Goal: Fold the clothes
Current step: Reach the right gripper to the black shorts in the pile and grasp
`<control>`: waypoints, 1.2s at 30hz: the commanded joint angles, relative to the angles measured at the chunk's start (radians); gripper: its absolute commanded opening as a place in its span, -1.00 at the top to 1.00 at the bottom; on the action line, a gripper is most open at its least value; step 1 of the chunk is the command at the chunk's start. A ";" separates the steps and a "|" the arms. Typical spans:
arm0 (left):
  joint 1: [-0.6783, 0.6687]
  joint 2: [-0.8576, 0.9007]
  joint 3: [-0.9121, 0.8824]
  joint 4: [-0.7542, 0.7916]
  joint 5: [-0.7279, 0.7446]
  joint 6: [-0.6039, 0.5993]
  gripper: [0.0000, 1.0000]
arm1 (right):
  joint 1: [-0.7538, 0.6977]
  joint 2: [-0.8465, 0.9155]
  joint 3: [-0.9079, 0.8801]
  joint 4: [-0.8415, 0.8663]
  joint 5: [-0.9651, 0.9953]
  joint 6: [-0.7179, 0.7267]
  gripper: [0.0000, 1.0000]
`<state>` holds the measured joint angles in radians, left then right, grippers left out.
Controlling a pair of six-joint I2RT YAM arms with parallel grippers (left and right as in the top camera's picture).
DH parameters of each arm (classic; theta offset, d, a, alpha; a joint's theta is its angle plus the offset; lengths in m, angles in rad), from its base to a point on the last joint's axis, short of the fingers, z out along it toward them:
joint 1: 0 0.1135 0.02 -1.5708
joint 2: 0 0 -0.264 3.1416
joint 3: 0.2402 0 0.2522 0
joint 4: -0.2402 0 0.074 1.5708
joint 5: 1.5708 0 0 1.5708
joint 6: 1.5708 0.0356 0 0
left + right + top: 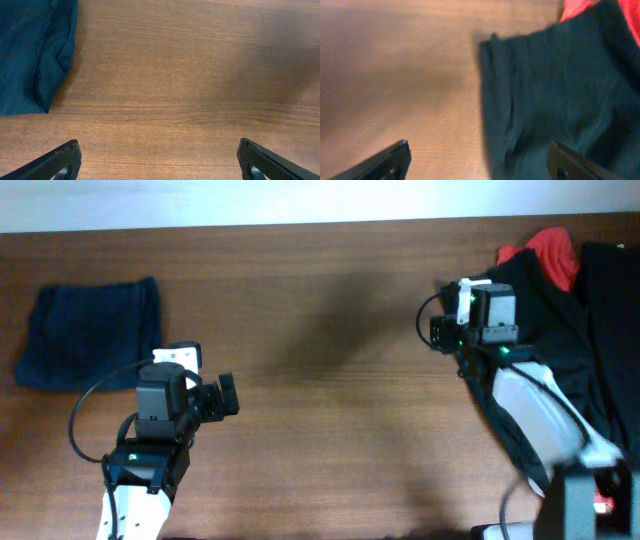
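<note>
One navy item point(90, 335) lies folded by the desk's point(330, 430) far-left corner; the pile point(575, 300) at the far-right corner awaits, so most work prob. remains. The left pincer point(159, 162) & right pincer point(480, 165) gape, empty.

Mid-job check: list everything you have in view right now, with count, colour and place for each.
folded dark blue cloth garment: one, dark blue, left end of the table, lying flat.
red cloth garment: one, red, right end of the table, partly hidden by the black cloth.
black cloth pile: number of pieces cannot be told, black, right end, unfolded.
brown wooden table: one, brown, under everything.
left pincer: one, black fingers, open over bare wood, to the right of the blue garment.
right pincer: one, black fingers, open above the left edge of the black pile.
</note>
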<state>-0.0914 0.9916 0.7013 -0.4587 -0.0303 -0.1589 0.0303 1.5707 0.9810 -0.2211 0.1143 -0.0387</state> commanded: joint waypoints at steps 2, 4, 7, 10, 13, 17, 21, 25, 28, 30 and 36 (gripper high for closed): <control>0.005 0.003 0.017 0.022 0.008 -0.005 -0.98 | -0.039 0.194 0.011 0.201 0.065 -0.013 -0.70; 0.005 0.003 0.017 0.035 0.008 -0.005 -0.98 | -0.037 0.268 0.012 0.306 0.041 -0.006 -0.69; 0.004 0.004 0.017 0.048 0.008 -0.005 -0.98 | -0.037 0.363 0.013 0.433 0.021 -0.006 -0.58; 0.005 0.004 0.017 0.058 0.008 -0.005 -0.98 | -0.037 0.395 0.013 0.476 0.021 -0.006 -0.31; 0.004 0.005 0.017 0.063 0.008 -0.005 -0.98 | -0.039 0.425 0.013 0.500 0.022 -0.006 -0.24; 0.004 0.008 0.017 0.063 0.008 -0.005 -0.98 | -0.039 0.447 0.015 0.545 0.021 -0.005 0.84; 0.004 0.009 0.017 0.067 0.008 -0.005 -0.98 | -0.029 0.392 0.139 0.551 -0.036 0.087 0.92; 0.004 0.009 0.017 0.084 0.008 -0.005 -0.98 | 0.039 0.377 0.381 0.528 -0.084 0.134 0.92; 0.004 0.016 0.017 0.087 0.008 -0.005 -0.98 | 0.109 0.377 0.460 0.418 -0.076 0.133 -0.71; 0.004 0.028 0.017 0.084 0.008 -0.005 -0.98 | 0.111 0.369 0.460 0.235 -0.076 0.133 -0.98; 0.004 0.089 0.017 0.084 0.008 -0.005 -0.98 | -0.018 0.117 0.460 -0.586 -0.034 0.214 -0.97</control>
<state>-0.0914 1.0565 0.7044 -0.3744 -0.0299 -0.1589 0.0647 1.8339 1.4277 -0.6991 0.0612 0.1173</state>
